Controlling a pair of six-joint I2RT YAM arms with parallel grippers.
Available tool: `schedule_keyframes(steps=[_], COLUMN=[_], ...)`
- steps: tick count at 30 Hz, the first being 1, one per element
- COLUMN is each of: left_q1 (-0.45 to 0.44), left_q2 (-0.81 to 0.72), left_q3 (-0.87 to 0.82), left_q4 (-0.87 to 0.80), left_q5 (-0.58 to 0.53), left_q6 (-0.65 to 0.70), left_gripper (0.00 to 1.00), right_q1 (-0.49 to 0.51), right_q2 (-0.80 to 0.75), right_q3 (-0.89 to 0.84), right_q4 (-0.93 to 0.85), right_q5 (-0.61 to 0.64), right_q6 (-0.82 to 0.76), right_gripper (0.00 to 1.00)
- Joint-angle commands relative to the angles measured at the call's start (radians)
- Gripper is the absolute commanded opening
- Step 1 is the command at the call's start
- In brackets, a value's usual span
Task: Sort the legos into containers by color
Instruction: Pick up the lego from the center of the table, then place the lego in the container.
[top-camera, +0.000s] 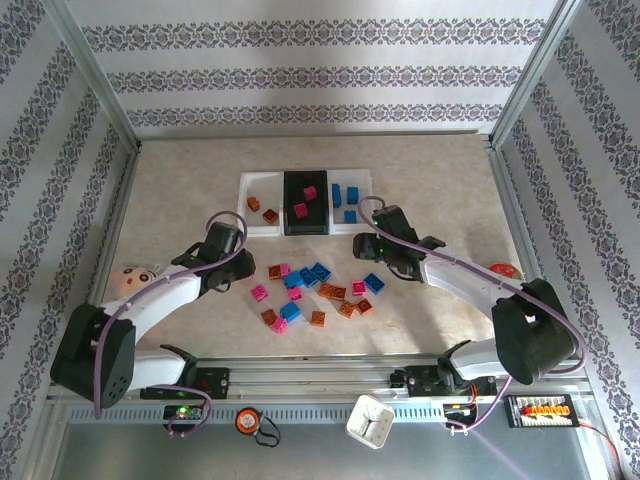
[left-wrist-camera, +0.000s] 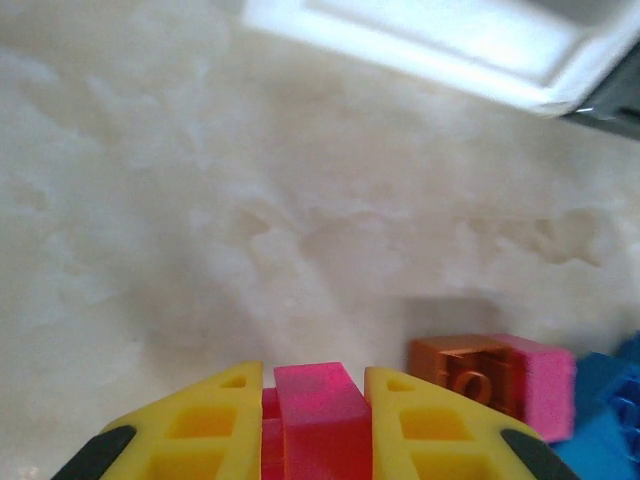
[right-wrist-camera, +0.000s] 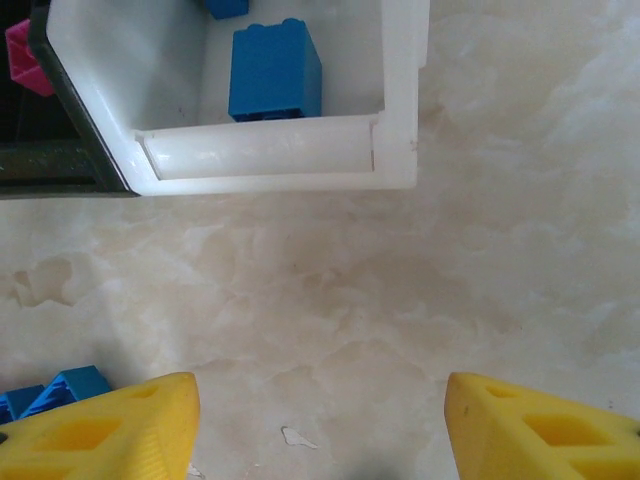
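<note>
Pinched between the left gripper's (left-wrist-camera: 312, 378) yellow fingers (left-wrist-camera: 215, 420) sits a magenta lego (left-wrist-camera: 318, 425) (its lower half cut off by the frame edge). Ahead, the left white bin (left-wrist-camera: 470, 50) is a blur. Over beige marbled tabletop (right-wrist-camera: 330, 280) the right gripper (right-wrist-camera: 320, 425) gapes wide, near the right white bin (right-wrist-camera: 270, 160) holding blue legos (right-wrist-camera: 275, 72). Loose legos (top-camera: 315, 288) lie between the 2 arms, before 3 joined containers (top-camera: 305, 228); striped wallpaper (top-camera: 300, 80) surrounds.
</note>
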Motion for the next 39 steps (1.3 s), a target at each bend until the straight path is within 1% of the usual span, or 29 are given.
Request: schedule_keyframes(steps=[1, 4, 9, 15, 18, 20, 23, 24, 26, 29, 31, 34, 38, 39], left_q1=[-0.048, -0.082, -0.109, -0.109, -0.111, -0.111, -0.11, -0.109, -0.111, -0.121, -0.135, -0.156, -0.163, -0.163], left_q2=[-0.002, 0.101, 0.359, 0.637, 0.742, 0.796, 0.847, 0.852, 0.839, 0.777, 0.713, 0.57, 0.332, 0.271], left_q3=[0.12, 0.265, 0.544, 0.856, 0.981, 1.048, 1.116, 1.129, 1.14, 1.124, 1.081, 0.922, 0.62, 0.54], left_q4=[-0.053, -0.034, -0.023, -0.097, -0.14, -0.171, -0.2, -0.202, -0.193, -0.169, -0.147, -0.064, 0.061, 0.085], left_q5=[0.002, -0.008, -0.031, -0.063, -0.067, -0.075, -0.075, -0.067, -0.045, -0.024, -0.009, 0.021, 0.063, 0.068], left_q6=[0.025, 0.046, 0.099, 0.172, 0.185, 0.189, 0.195, 0.191, 0.179, 0.173, 0.175, 0.154, 0.087, 0.072], left_gripper=[0.17, 0.17, 0.17, 0.17, 0.17, 0.2, 0.35, 0.41, 0.5, 0.6, 0.67, 0.78, 0.89, 0.96], right_q1=[-0.011, -0.012, -0.012, -0.012, -0.012, -0.011, -0.011, -0.011, -0.011, -0.009, -0.009, -0.004, 0.044, 0.068], right_q2=[-0.032, -0.029, -0.028, -0.033, -0.039, -0.046, -0.058, -0.062, -0.068, -0.078, -0.081, -0.079, -0.046, -0.032], right_q3=[-0.017, -0.018, -0.025, -0.031, -0.032, -0.036, -0.037, -0.037, -0.036, -0.037, -0.037, -0.039, -0.022, -0.011], right_q4=[0.013, 0.014, 0.01, -0.001, -0.005, -0.008, -0.019, -0.025, -0.039, -0.056, -0.069, -0.075, -0.055, -0.049], right_q5=[0.0, -0.005, -0.009, -0.008, -0.014, -0.02, -0.033, -0.037, -0.047, -0.056, -0.066, -0.105, -0.175, -0.184], right_q6=[0.012, 0.017, 0.021, 0.017, 0.018, 0.017, 0.011, 0.008, 0.003, -0.008, -0.015, -0.027, -0.066, -0.077], right_gripper=[0.66, 0.66, 0.66, 0.66, 0.66, 0.66, 0.67, 0.67, 0.67, 0.67, 0.67, 0.67, 0.67, 0.67])
